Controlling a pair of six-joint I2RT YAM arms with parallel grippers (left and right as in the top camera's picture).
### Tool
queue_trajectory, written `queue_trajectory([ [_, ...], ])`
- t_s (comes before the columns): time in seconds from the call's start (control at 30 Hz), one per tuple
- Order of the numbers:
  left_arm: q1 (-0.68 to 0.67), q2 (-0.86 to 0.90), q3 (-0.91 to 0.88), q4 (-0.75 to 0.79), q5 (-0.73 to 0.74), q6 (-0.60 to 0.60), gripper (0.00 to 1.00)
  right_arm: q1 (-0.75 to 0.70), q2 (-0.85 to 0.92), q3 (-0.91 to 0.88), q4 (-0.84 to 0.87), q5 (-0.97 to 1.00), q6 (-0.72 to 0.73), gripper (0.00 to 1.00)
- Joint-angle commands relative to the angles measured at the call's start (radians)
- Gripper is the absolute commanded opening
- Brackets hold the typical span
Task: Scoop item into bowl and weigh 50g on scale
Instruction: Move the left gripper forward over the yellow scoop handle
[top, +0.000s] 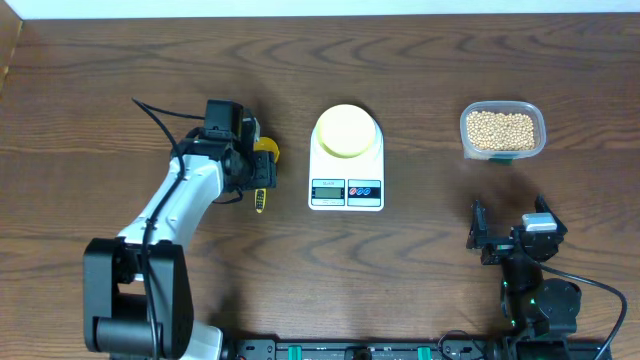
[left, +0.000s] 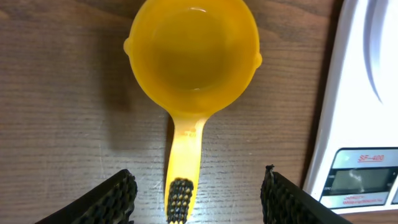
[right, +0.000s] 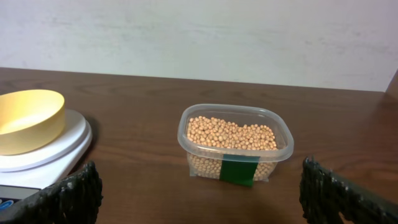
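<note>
The scale (top: 346, 170) sits near the middle of the surface (top: 420, 60), its display toward the front edge. The bowl (top: 346, 131) stands on the scale, over its rear part. Well apart to the right, the tub (top: 502, 131) stands on the surface with the beans (top: 500, 128) in it. Just left of the scale lies the scoop (left: 193, 56), cup to the rear and handle toward the front. The left fingers (left: 112, 202) flank the handle's end, one on each side and clear of it. The right fingers (right: 68, 199) are in front of the tub, well apart from it.

The bowl (top: 346, 131) sits on the scale (top: 345, 192). A clear tub (top: 541, 126) holding the beans (top: 500, 130) stands well apart to its right.
</note>
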Motion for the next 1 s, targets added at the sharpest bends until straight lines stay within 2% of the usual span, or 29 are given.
queue_trajectory([
  [0.0,-0.002,0.044,0.01,0.003,-0.014,0.012,0.66,-0.004,-0.006,-0.001,-0.004,-0.002,0.01,0.99],
  [0.33,-0.002,0.104,0.01,0.039,-0.014,0.013,0.68,-0.004,-0.006,-0.001,-0.004,-0.002,0.01,0.99],
  [0.47,-0.002,0.113,0.01,0.094,-0.014,0.012,0.96,-0.004,-0.006,-0.001,-0.004,-0.002,0.01,0.99],
  [0.5,-0.002,0.113,0.01,0.106,-0.014,0.012,0.99,-0.004,-0.006,-0.001,-0.003,-0.002,0.01,0.99],
  [0.6,-0.002,0.113,0.01,0.119,-0.014,0.012,1.0,-0.004,-0.006,-0.001,-0.004,-0.002,0.01,0.99],
  [0.63,-0.002,0.113,0.01,0.12,-0.014,0.012,0.98,-0.004,-0.006,-0.001,-0.003,-0.002,0.01,0.99],
  [0.7,-0.002,0.113,0.01,0.122,-0.014,0.012,0.86,-0.004,-0.006,-0.001,-0.004,-0.002,0.01,0.99],
  [0.8,-0.002,0.116,0.01,0.122,-0.014,0.012,0.56,-0.004,-0.006,-0.001,-0.003,-0.002,0.01,0.99],
  [0.97,-0.006,0.125,0.004,0.111,-0.014,0.004,0.56,-0.004,-0.006,-0.001,-0.004,-0.002,0.01,0.99],
])
